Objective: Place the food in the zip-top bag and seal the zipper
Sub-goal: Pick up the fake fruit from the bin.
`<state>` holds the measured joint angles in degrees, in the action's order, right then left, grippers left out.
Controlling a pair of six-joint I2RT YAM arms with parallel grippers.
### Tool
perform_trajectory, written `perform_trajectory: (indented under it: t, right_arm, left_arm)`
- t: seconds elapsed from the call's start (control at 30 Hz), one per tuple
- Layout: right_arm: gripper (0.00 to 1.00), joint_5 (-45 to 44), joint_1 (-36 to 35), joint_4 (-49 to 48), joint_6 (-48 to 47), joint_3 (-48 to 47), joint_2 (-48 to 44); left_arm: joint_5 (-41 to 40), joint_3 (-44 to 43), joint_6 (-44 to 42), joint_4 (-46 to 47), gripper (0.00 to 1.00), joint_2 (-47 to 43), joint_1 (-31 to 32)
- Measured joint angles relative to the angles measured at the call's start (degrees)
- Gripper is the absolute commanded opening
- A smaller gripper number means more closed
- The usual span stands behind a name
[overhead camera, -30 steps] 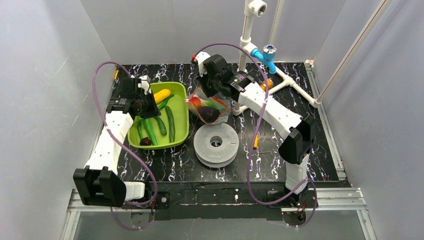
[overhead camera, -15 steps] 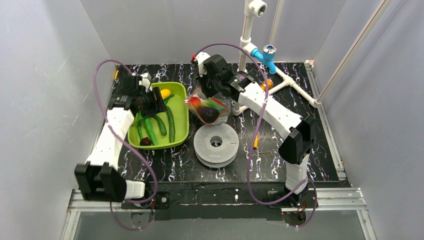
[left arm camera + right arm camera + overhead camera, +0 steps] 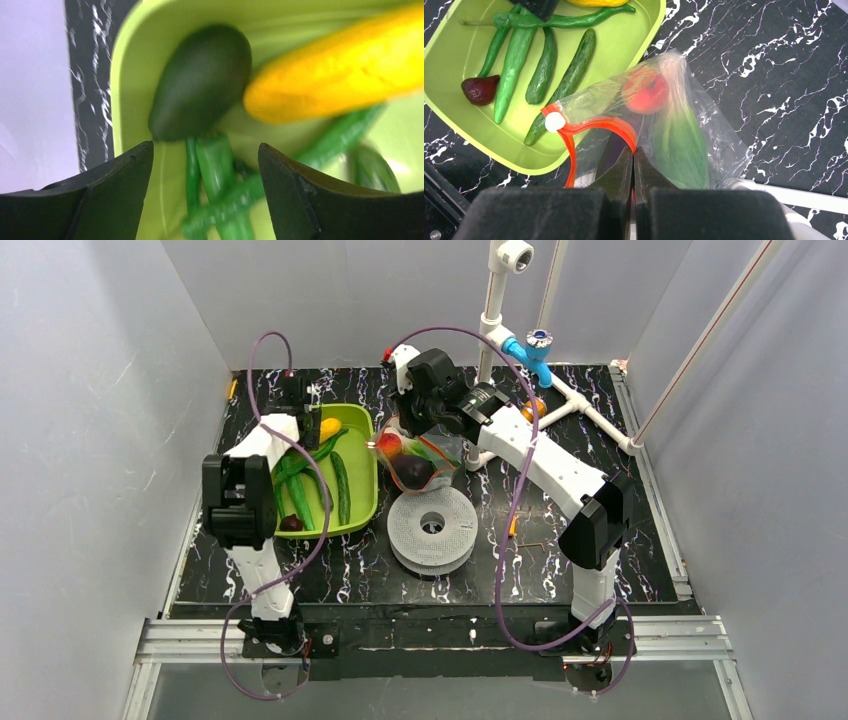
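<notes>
The loading step was in hand. The right jaws were pinched shut on the zipper [image 3: 600, 123], holding the bag [image 3: 704, 135] up with its mouth agape. The bag sat on the worktop [image 3: 650, 540], just beside the green tray [image 3: 362, 508] and behind the white disc [image 3: 432, 528]. Inside the bag lay a round red fruit [image 3: 645, 93], something green and, seen from above, a dark purple piece [image 3: 415, 472].

The left jaws stood wide apart with nothing between them, low over the tray's far end. Below them were a dark oval piece [image 3: 202, 90], a yellow piece [image 3: 345, 75] and crossed green peppers [image 3: 220, 175]. Other long green pieces [image 3: 514, 65] and a small dark red piece [image 3: 480, 89] lay in the tray.

I judged that the next move called for closing on one piece, probably the dark or the yellow one, then lifting it and carrying it to the bag's mouth. Sealing looked a long way off. No brand, label or writing was readable.
</notes>
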<state>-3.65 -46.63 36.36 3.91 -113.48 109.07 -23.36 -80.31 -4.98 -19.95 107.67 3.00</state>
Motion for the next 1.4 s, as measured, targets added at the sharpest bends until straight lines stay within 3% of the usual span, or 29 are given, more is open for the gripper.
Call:
perform_trajectory:
  t: [0.13, 0.43, 0.5, 0.6, 0.67, 0.8, 0.97, 1.23, 1.4]
  right_arm:
    - [0.01, 0.02, 0.00, -0.69, 0.21, 1.14, -0.38]
    - [0.01, -0.02, 0.00, -0.06, 0.21, 1.32, -0.40]
    - [0.01, -0.06, 0.00, 0.08, 0.21, 0.82, -0.20]
    - [0.01, -0.20, 0.00, 0.32, 0.18, 0.09, 0.11]
    - [0.01, -0.31, 0.00, 0.71, 0.18, -0.47, 0.36]
    - [0.01, -0.47, 0.00, 0.97, 0.18, -1.56, 1.10]
    - [0.01, -0.45, 0.00, 1.25, 0.18, -1.68, 1.19]
    - [0.01, -0.45, 0.00, 1.29, 0.18, -1.91, 1.19]
    - [0.01, -0.43, -0.02, 1.29, 0.21, -1.91, 1.19]
  left_arm:
    - [-5.46, -1.78, -6.63, 6.23, 0.70, 5.75, 0.00]
    - [-7.75, -3.04, -13.83, 11.05, 0.57, 8.21, 0.06]
    - [-8.30, -3.08, -14.71, 11.47, 0.58, 9.86, 0.07]
    - [-9.42, -3.25, -15.13, 11.26, 0.70, 11.41, 0.13]
    - [-9.01, -3.51, -14.56, 10.66, 0.70, 12.04, 0.05]
    - [-8.70, -4.58, -13.37, 9.46, 0.47, 12.76, -0.13]
    - [-8.04, -5.02, -11.95, 7.85, 0.30, 12.91, -0.23]
    - [-4.97, -5.70, -7.29, 1.78, 0.21, 10.69, -0.02]
    - [1.40, -4.53, 1.09, -5.04, 0.17, 1.43, 0.24]
